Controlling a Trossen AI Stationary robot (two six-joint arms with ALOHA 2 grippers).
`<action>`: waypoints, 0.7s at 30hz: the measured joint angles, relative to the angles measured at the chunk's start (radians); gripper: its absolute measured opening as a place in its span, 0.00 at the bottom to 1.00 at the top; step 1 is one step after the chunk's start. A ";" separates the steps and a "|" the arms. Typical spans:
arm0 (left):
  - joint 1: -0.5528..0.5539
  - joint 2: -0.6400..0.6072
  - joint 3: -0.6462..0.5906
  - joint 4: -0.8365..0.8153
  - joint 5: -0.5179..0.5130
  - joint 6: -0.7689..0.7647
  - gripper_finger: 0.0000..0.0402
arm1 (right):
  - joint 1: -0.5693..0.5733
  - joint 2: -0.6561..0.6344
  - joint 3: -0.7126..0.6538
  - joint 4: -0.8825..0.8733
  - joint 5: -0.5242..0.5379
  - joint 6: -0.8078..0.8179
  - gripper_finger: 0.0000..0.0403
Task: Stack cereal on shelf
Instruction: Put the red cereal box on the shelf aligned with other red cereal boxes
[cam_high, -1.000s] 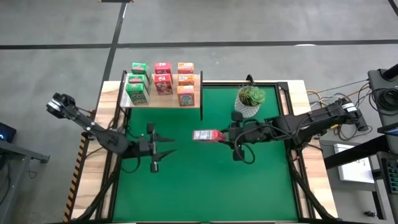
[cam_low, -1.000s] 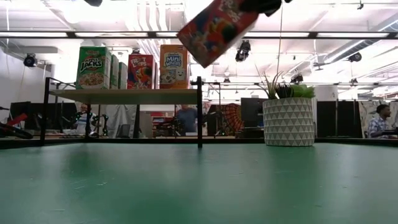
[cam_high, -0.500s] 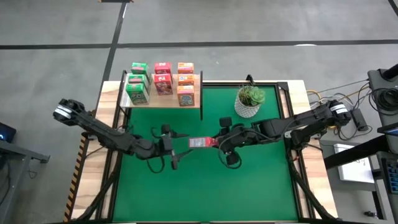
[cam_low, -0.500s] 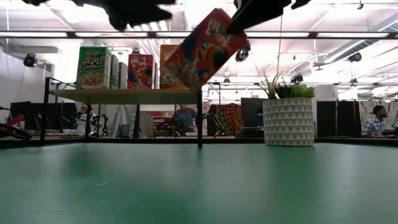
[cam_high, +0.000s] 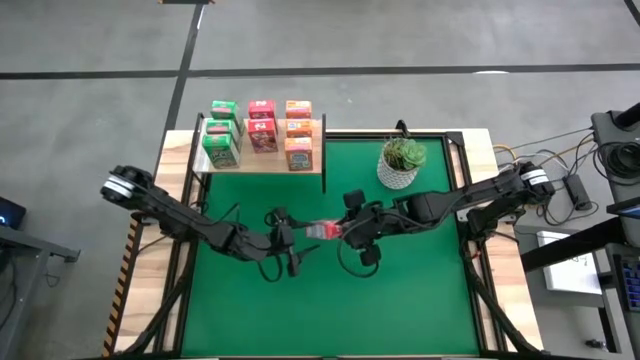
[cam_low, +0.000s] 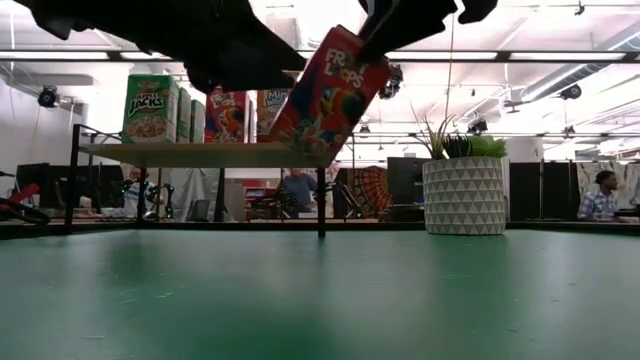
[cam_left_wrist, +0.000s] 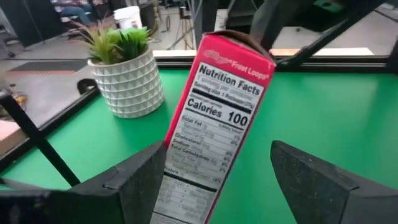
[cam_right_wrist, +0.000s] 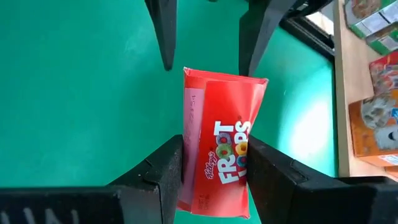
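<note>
Cereal box (cam_high: 322, 231) clamped in right tool (cam_high: 345, 231), left tool (cam_high: 298, 243) spread around it.

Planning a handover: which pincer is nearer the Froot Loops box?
Right. The right pincer grips the Froot Loops box; the left pincer stands open around its other end, not touching.

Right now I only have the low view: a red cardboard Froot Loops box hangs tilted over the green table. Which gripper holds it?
Observer: The right gripper is clamped on the red cardboard Froot Loops box.
Operator: And the left one?
Observer: The left gripper is open, its fingers either side of the box's free end, not closed on it.
</note>
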 joint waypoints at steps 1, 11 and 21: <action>0.002 0.007 0.003 0.003 -0.007 -0.001 0.68 | 0.000 0.000 0.004 -0.006 -0.004 -0.001 0.37; 0.013 0.054 0.004 0.035 -0.010 0.000 0.68 | -0.001 0.000 0.012 -0.013 -0.093 -0.016 0.37; 0.013 0.070 0.004 0.049 -0.010 0.003 0.63 | 0.000 -0.001 0.011 0.045 -0.113 -0.013 0.37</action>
